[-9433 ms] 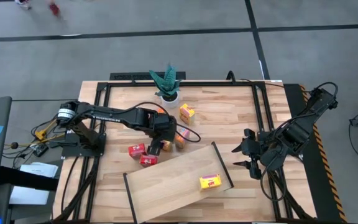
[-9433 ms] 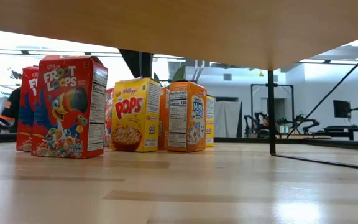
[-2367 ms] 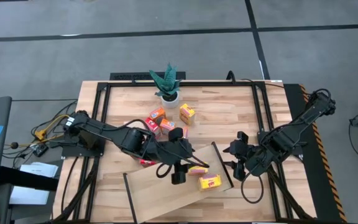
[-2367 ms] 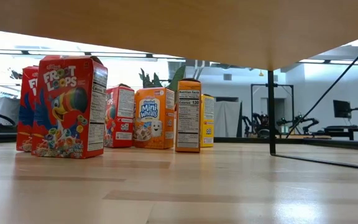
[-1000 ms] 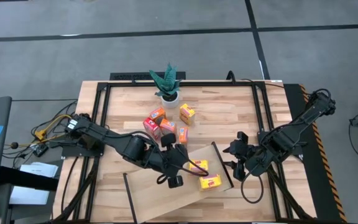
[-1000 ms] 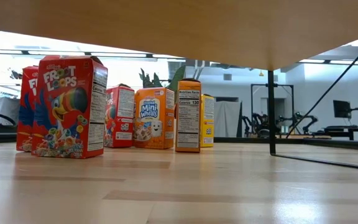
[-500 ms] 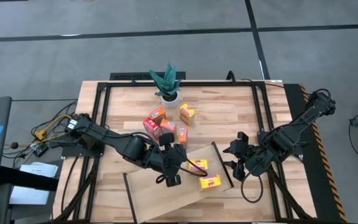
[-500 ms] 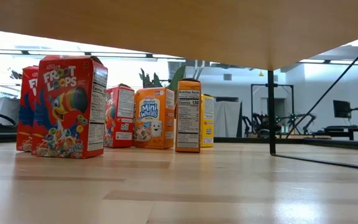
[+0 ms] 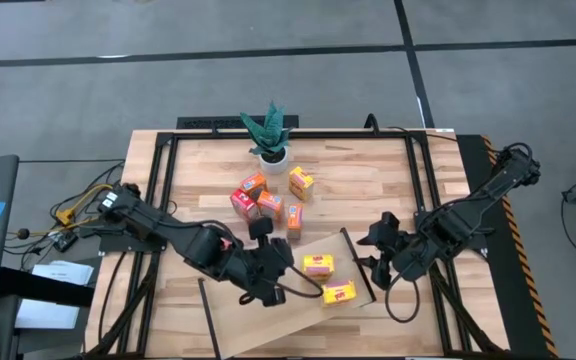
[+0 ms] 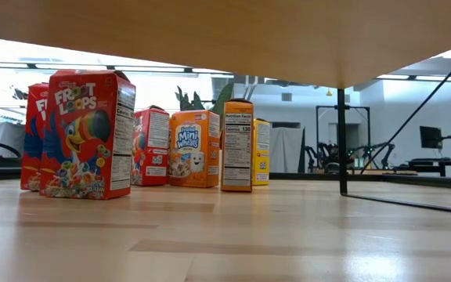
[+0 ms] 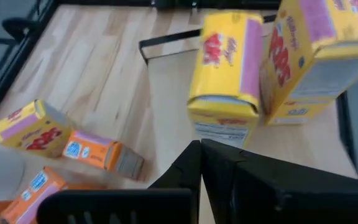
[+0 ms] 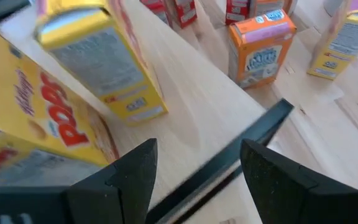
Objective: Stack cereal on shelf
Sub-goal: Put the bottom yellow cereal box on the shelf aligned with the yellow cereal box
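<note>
A slatted wooden table (image 9: 368, 180) fills the middle of the high view, framed by black rails and set on a grey floor crossed by dark lines; a potted plant (image 9: 269, 131) stands at its upper edge. In the low view the room beyond is bright, with stands and a screen at the right of the frame. The shelf (image 9: 268, 300), a pale board with thin black end rails, lies askew at the lower centre of the table. Two yellow boxes (image 9: 318, 265) (image 9: 339, 292) lie on its right part, near each other. Above the shelf in the frame, red, orange and yellow boxes (image 9: 266, 195) stand in a loose cluster on the tabletop; in the low view they stand upright in a row, the red one (image 10: 83, 133) nearest. The left gripper (image 9: 273, 297) hangs over the shelf left of the two yellow boxes, fingers pressed together on nothing. The right gripper (image 9: 371, 250) sits by the shelf's right rail, fingers spread, empty.
</note>
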`<action>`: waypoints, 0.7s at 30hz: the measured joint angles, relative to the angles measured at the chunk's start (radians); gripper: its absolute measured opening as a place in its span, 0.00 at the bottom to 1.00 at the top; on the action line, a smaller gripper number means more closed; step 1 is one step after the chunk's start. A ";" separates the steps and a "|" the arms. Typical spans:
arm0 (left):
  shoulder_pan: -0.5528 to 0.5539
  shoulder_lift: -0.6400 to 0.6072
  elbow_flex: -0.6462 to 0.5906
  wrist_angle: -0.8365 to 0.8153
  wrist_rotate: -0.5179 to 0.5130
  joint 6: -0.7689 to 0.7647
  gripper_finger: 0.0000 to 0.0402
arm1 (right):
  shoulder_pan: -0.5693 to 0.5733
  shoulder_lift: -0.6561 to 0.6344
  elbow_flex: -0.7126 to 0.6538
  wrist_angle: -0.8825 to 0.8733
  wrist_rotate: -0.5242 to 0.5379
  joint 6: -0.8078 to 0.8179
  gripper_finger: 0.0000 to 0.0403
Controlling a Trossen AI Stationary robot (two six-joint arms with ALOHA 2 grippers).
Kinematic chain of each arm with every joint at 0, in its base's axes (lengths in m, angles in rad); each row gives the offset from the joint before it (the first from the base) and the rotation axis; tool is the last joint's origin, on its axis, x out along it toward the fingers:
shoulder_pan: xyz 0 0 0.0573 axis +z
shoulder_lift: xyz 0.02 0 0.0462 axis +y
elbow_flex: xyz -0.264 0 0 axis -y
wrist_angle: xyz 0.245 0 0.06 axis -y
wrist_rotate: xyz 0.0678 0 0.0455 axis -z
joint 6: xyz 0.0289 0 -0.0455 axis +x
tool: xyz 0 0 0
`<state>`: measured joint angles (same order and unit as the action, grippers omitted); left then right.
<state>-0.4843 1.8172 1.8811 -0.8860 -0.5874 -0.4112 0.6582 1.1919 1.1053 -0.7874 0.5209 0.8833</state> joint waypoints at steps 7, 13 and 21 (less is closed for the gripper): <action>-0.022 -0.012 -0.086 0.043 -0.071 0.006 0.00 | 0.001 0.000 0.000 0.025 0.000 -0.028 0.63; -0.011 -0.010 -0.143 0.159 -0.100 0.006 0.00 | 0.000 0.000 0.000 0.026 0.001 -0.072 0.63; 0.006 -0.008 -0.249 0.380 -0.063 -0.049 0.00 | 0.010 0.000 0.000 0.025 0.001 -0.105 0.63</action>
<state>-0.4782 1.8095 1.6325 -0.5056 -0.6503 -0.4602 0.6686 1.1919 1.1053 -0.7624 0.5217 0.7782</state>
